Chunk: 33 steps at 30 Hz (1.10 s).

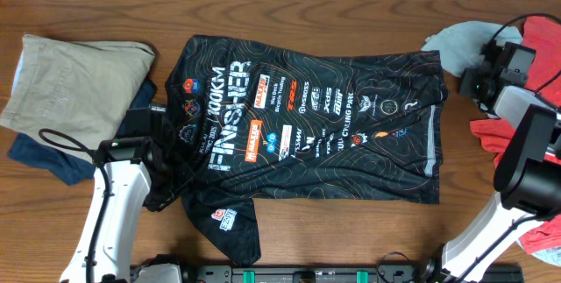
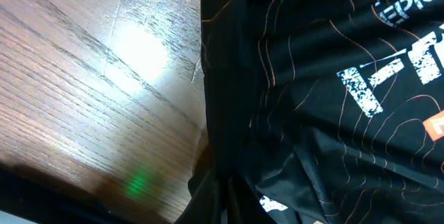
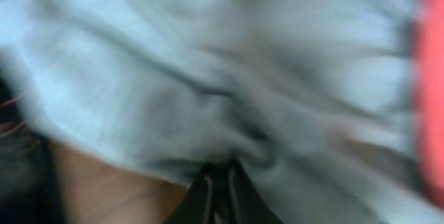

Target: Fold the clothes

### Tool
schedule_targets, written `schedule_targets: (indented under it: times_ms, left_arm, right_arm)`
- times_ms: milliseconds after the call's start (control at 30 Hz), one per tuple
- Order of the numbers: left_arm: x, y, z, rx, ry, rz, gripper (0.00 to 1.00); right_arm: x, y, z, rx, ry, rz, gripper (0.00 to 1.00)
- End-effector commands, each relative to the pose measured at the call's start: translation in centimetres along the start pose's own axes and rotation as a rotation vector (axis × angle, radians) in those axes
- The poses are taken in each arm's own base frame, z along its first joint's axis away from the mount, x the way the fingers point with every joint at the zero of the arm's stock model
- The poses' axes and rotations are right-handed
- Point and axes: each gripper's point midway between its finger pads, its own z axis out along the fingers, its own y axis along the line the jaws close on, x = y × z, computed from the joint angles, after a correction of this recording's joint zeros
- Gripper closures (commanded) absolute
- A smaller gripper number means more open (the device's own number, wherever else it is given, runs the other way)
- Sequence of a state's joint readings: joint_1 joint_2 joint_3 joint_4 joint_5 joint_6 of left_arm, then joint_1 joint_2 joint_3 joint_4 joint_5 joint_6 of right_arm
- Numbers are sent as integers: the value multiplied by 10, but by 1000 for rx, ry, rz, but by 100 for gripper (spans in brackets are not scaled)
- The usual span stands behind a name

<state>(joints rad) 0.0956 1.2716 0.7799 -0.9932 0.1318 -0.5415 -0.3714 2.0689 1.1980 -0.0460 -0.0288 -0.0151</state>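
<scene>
The black jersey [image 1: 316, 125] with orange contour lines and "100KM FINISHER" lettering lies spread flat across the middle of the table, one sleeve hanging toward the front edge. My left gripper [image 1: 166, 185] is at the jersey's bunched left edge. In the left wrist view its fingers [image 2: 220, 200] are shut on a fold of the black fabric [image 2: 319, 113]. My right gripper [image 1: 471, 77] is off the jersey's right edge, at a pale blue garment [image 1: 460, 42]. In the blurred right wrist view its fingers [image 3: 218, 186] are pinched shut on that pale blue cloth [image 3: 222, 71].
A beige garment [image 1: 70, 77] lies on a navy one [image 1: 44, 156] at the left. Red clothing [image 1: 543, 33] is piled at the right edge behind the right arm and shows in the right wrist view [image 3: 430, 78]. Bare wood [image 2: 104, 78] lies left of the jersey.
</scene>
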Motion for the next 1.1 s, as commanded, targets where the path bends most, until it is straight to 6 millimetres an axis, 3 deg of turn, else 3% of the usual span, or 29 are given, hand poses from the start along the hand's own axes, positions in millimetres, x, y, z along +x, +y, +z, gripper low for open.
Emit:
schedule_targets:
  times_ms: [0, 200, 333, 467, 567, 733, 833, 900, 1067]
  left_arm:
    - [-4, -3, -4, 15, -18, 13, 94]
    - [-8, -5, -4, 26, -33, 14, 94]
    - [-8, -6, -4, 28, -36, 14, 94]
    - [-7, -5, -4, 24, -30, 14, 94]
    - [-7, -5, -3, 24, -29, 14, 94]
    - [-7, -5, -3, 24, -29, 14, 94]
    - [-7, -5, -3, 24, -29, 14, 94]
    - [-7, -5, -3, 24, -29, 14, 94]
    - [-7, -5, -4, 24, -30, 14, 94]
  right_arm:
    - [14, -67, 5, 303, 7, 198, 90]
    - [-2, -114, -5, 359, -50, 339, 88]
    - [-6, -113, -6, 282, -18, 375, 84]
    - [-16, -87, -14, 162, 17, 363, 76]
    - [-35, -53, -31, 17, 3, 319, 65]
    - [-59, 12, -65, -207, -41, 134, 61]
    - [-52, 34, -64, -230, -13, 49, 64]
    - [-44, 44, -58, -231, 9, 11, 72]
    - [-23, 48, -29, -192, 62, -6, 89]
